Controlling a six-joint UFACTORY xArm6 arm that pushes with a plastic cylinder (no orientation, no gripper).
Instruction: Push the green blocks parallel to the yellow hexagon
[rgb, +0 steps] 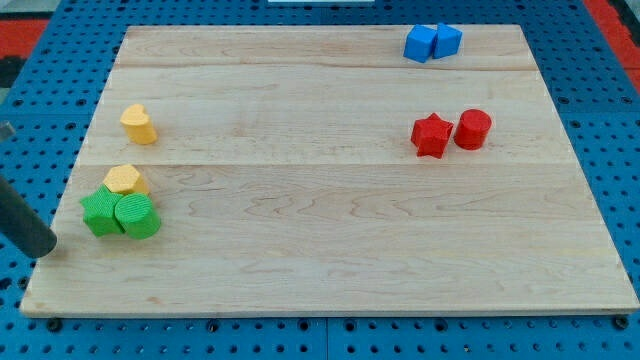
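Nearest the view's bottom, at the far left, my tip (45, 252) rests at the left edge of the wooden worktop (330, 260); the dark rod rises from it up and to the view's left, out of the picture. The rod ends plain, with no hand to stand apart or together. Just to the tip's right, a little apart from it, sit the two green blocks: a green block with notched edges (99, 213) and a green cylinder (137, 216), touching each other side by side, so the pair's long axis runs left to right across the view. Directly behind them, touching both, is the yellow hexagon (123, 179). Farther up the left side, apart from that cluster, stands a yellow block (139, 124) of rounded shape. Across on the view's right lie a red star (431, 135) and a red cylinder (473, 129), just beside one another. Farthest, near the top edge, two blue blocks touch: a blue block (420, 43) and a blue cube (447, 39).
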